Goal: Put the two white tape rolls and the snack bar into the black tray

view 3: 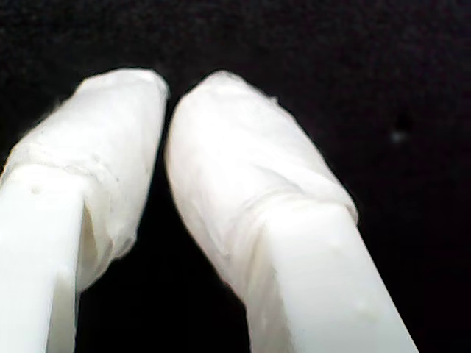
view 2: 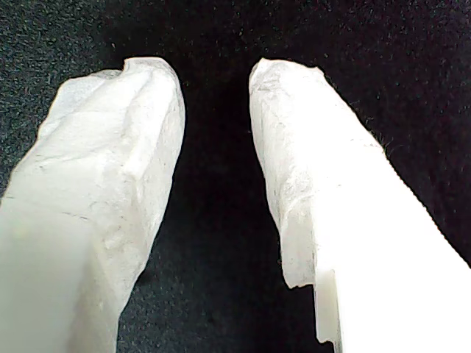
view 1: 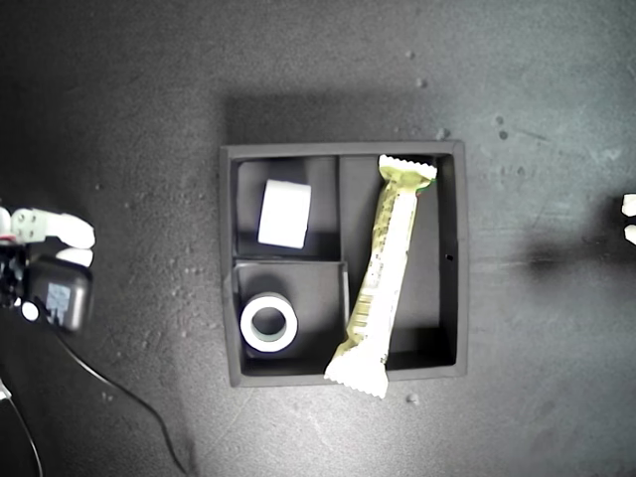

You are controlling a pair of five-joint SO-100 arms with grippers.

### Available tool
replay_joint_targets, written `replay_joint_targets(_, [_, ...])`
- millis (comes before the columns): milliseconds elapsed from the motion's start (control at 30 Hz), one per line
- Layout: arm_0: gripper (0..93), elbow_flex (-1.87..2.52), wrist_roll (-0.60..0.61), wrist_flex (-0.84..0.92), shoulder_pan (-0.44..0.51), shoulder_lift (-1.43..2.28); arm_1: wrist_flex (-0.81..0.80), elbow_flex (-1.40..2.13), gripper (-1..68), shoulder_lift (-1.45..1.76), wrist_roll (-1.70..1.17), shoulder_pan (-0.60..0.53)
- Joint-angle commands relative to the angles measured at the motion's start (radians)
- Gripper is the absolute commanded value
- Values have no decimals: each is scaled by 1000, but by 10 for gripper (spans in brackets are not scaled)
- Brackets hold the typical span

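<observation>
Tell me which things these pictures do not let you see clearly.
- Snack bar: the wrapper's print is too small to read in the exterior view.
- Arm at the exterior view's right: cut off by the edge; only two white tips show.
- Which arm is first or second: both wrist views show only pincer fingers over dark surface.
- Upper tape roll: its hole is hidden.

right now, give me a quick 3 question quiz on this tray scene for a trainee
1. True or false: the snack bar lies wholly inside the black tray.
2. Which tape roll shows its hollow centre to the exterior view? A) the plain white roll B) the grey-cored roll
3. Fill in: my first gripper holds ____.

Key
1. False: one crimped end overhangs the wall nearest the exterior view's bottom.
2. B: it lies flat; the plain one shows its outer side.
3. Nothing: the jaws are apart, with only dark surface between.
</observation>
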Motion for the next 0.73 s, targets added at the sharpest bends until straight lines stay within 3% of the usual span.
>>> replay_joint_targets(0, [2, 58, 114, 38, -6, 52, 2, 12, 60, 5, -2, -3])
replay_joint_targets(67, [3, 58, 192, 38, -5, 52, 2, 12, 60, 5, -2, -3])
replay_joint_targets(700, [3, 58, 178, 38, -5, 52, 2, 12, 60, 5, -2, -3])
